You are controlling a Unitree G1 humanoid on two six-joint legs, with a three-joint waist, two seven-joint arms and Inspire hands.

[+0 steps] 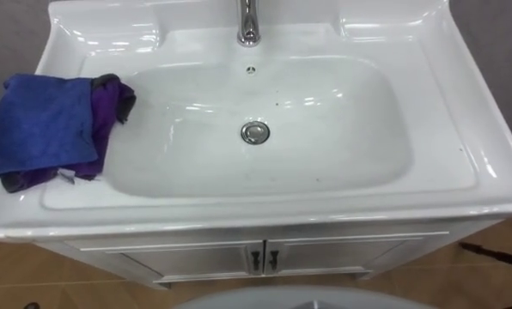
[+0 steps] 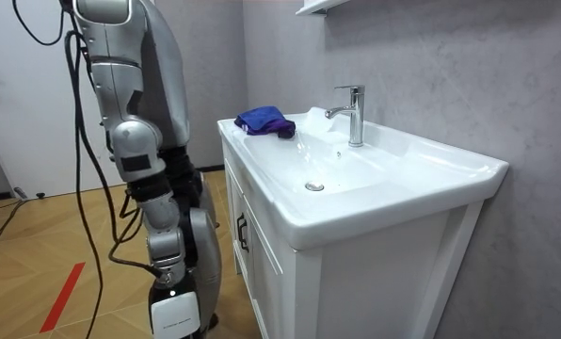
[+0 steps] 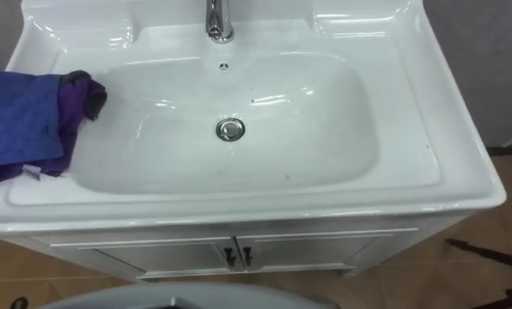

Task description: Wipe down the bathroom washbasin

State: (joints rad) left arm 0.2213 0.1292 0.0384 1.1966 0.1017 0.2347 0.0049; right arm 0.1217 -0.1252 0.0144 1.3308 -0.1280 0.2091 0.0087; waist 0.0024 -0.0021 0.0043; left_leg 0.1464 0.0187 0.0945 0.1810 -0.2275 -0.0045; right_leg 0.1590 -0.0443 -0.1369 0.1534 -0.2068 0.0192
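Low in the head views are two pale cabinet doors (image 1: pixel 204 257) along the bottom edge, their small dark handles (image 1: pixel 262 257) side by side at the lower middle. Above them the white basin (image 1: pixel 445 112) takes up most of the frame. Its bowl is wide and shallow, with a metal drain (image 1: pixel 255 132) near the centre, a small overflow hole (image 1: pixel 251 69) above that, and the foot of a chrome faucet (image 1: pixel 248 30) at the top middle. A few tiny dark specks dot the bowl to the right of the drain. On the basin's rim at the middle left of the frame lies a crumpled blue cloth (image 1: pixel 41 124), loose, with purple and dark folds showing at its right edge, which reaches just over the lip of the bowl. Wooden floor (image 1: pixel 24 275) shows at the lower left. Seen from the room view, the robot stands upright at the cabinet's front, left of centre, facing the basin. Its right arm hangs down beside its body, and the right hand (image 2: pixel 175 313) sits at the bottom edge of the frame. It is well apart from the cloth, which rests at the far end of the basin near the upper middle. Whether that hand is wide or closed I cannot tell. Grey wall (image 2: pixel 450 75) rises behind the faucet.
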